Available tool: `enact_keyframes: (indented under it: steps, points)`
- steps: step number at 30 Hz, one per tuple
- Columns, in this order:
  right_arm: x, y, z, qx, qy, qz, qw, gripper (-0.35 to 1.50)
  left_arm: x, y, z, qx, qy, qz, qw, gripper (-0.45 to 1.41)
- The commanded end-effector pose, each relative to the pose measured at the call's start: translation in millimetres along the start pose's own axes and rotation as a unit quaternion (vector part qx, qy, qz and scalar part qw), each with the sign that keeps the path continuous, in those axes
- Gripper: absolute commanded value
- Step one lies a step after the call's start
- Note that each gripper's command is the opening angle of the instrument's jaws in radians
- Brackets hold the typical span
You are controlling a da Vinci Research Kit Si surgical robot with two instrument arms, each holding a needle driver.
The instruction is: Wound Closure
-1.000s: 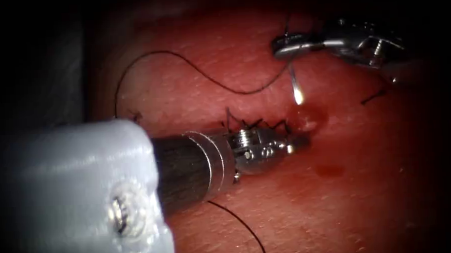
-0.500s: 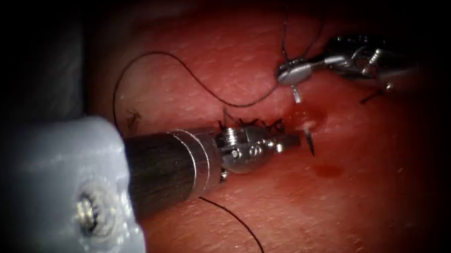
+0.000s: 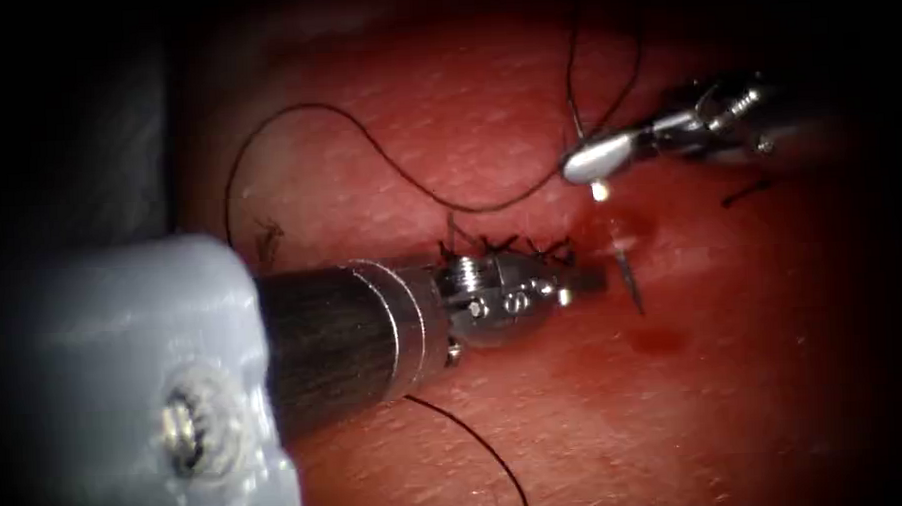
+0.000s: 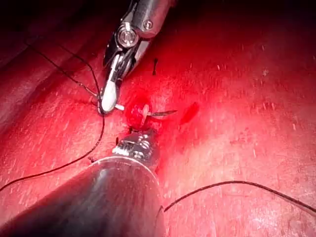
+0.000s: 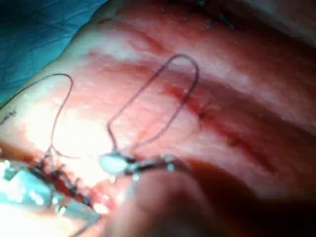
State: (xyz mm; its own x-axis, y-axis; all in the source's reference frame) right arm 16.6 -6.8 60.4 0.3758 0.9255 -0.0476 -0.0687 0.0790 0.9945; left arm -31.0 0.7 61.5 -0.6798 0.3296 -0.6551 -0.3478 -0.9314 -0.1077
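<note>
Since a second ago the needle (image 3: 627, 277) has been driven further through the tissue (image 3: 755, 372): then only its tail stood above a bead of red fluid (image 3: 659, 341), while now its pointed tip shows out of the surface just past the left end effector (image 3: 590, 278), slanting down toward the near edge of the tissue. The bright tail end sits just under the right end effector (image 3: 593, 163). The middle of the curve is buried in the tissue at the right end of the cut (image 3: 511, 249).

The right end effector has moved a little toward the cut; its jaws are closed on the tail end of the needle, where the thread (image 3: 398, 165) joins. The left end effector has drawn back a little toward the left; its jaws are closed together, lying just beside the emerging tip, and I cannot tell whether they touch it or hold anything.

The thread loops wide over the tissue to the left of the cut, and another strand curves out below the left shaft toward the near edge. A short cut end of thread (image 3: 747, 191) lies to the right. Bare tissue lies open right of and below the needle tip; the stitched cut and the left shaft crowd the middle.
</note>
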Motion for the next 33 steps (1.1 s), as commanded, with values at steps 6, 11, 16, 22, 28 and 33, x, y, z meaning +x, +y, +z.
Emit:
enact_keyframes:
  steps: [6,11,16,22,28,33]
  points:
    - [-2.5,-0.9,1.4,0.004,-0.006,0.016,1.0,-0.35,0.1,0.3,0.5,-0.002,0.0,-0.001,1.0,-0.45]
    - [-2.9,-0.8,0.4,0.003,0.015,0.015,1.0,-0.16,0.5,0.5,0.0,-0.001,-0.001,0.003,1.0,-0.45]
    - [-2.8,0.1,-1.6,-0.003,0.044,-0.018,0.999,1.28,0.9,1.5,-0.6,-0.011,0.005,0.033,0.999,-0.45]
    - [-3.5,0.6,-5.7,-0.011,0.045,-0.048,0.998,1.32,1.0,2.4,-1.4,-0.008,0.036,0.08,0.996,-0.3]
    - [-3.4,0.5,-10.1,-0.017,0.066,-0.049,0.996,1.21,1.5,3.3,-1.2,-0.01,0.091,0.143,0.985,-0.11]
    - [-3.9,1.0,-10.9,-0.029,0.082,-0.053,0.995,1.15,3.0,4.0,-0.2,0.007,0.126,0.178,0.976,0.36]
